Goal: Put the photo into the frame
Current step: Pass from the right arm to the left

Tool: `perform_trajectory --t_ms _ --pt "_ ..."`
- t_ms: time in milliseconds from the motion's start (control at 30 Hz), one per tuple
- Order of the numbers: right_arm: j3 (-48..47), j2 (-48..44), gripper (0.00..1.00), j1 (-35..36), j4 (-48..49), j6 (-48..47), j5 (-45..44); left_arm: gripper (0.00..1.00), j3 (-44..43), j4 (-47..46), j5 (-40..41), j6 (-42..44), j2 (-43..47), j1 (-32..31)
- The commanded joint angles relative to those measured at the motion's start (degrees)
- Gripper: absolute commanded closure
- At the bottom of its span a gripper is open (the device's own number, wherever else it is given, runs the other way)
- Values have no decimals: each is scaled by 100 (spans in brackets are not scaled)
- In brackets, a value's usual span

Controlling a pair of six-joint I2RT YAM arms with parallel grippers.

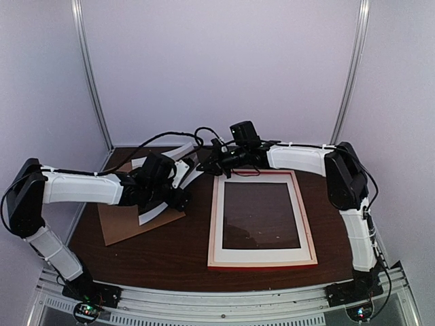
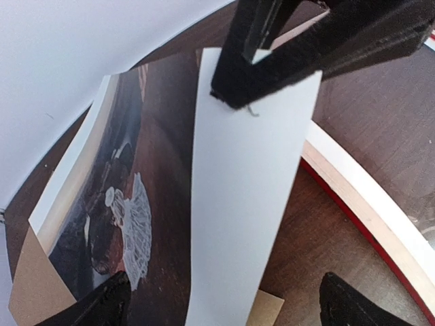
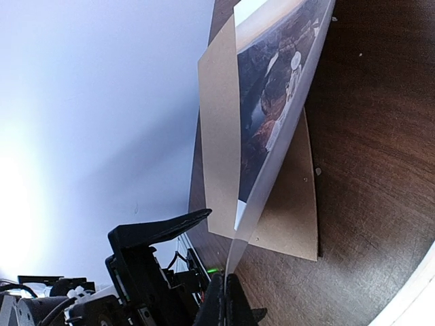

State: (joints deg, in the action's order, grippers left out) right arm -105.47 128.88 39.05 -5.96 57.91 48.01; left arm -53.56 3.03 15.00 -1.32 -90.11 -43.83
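Carefully, my right claw (image 3: 228, 302) clamped on the photo (image 3: 272, 102), my left claw (image 2: 231, 305) spread apart, I judged I should lay it flat inside the frame (image 1: 262, 257).

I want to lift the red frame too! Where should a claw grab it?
Probably the frame's left long rail, from straight above, a finger each side. It lies flat, back up, so only thin rails can be pinched; the open left claw is close.
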Motion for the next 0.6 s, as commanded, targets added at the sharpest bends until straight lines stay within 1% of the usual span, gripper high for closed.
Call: perform_trajectory --t_ms 0,133,233,333,467,567 --pt "192 -400 100 -62 383 172 97 4 -431 -390 516 455 -296 -43" --pt "381 -470 100 -107 551 274 69 8 -489 -496 777 414 -431 -46" --pt "446 -476 100 -129 584 353 92 14 -501 -552 861 420 -543 -41" --pt "481 -465 100 -134 581 383 103 24 -615 -471 903 437 -699 -44" --pt "546 -473 100 -161 747 405 70 41 -698 -352 885 428 -738 -45" --pt "623 -484 100 -180 820 446 44 50 -717 -335 877 424 -678 -46"
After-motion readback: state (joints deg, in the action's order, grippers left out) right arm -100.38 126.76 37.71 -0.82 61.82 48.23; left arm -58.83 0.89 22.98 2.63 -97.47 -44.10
